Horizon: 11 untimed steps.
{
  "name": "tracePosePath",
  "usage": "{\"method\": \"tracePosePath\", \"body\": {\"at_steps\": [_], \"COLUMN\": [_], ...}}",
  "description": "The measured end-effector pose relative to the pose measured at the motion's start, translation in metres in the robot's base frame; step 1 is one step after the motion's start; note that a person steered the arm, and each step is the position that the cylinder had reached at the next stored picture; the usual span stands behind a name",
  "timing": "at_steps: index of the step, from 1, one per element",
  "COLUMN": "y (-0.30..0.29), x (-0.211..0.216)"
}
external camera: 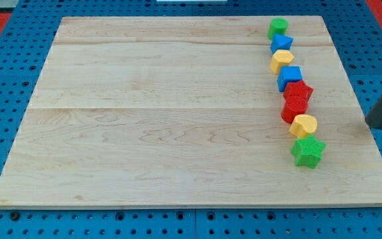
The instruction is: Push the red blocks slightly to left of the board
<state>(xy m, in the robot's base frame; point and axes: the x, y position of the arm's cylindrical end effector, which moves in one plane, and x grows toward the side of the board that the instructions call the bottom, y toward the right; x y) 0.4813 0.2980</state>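
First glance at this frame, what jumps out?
A crooked chain of eight blocks runs down the view's right side of the wooden board, from a green block at the top to a green star at the bottom. The two red blocks sit mid-chain, and my tip waits to their right, touching nothing.

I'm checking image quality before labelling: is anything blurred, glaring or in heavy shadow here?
Camera view: even, soft light, no glare on the board; the red blocks and their neighbours are sharp, with faint shadows only; my tip, at the view's right of them, looks slightly soft-edged.
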Motion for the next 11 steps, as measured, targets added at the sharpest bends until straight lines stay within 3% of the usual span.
{"method": "tracePosePath", "body": {"at_steps": [3, 4, 6, 7, 8, 10, 11], "y": [-0.121, -0.124, -0.063, -0.064, -0.093, -0.239, -0.270], "x": [-0.003, -0.024, -0.039, -0.075, -0.064, -0.056, -0.056]}}
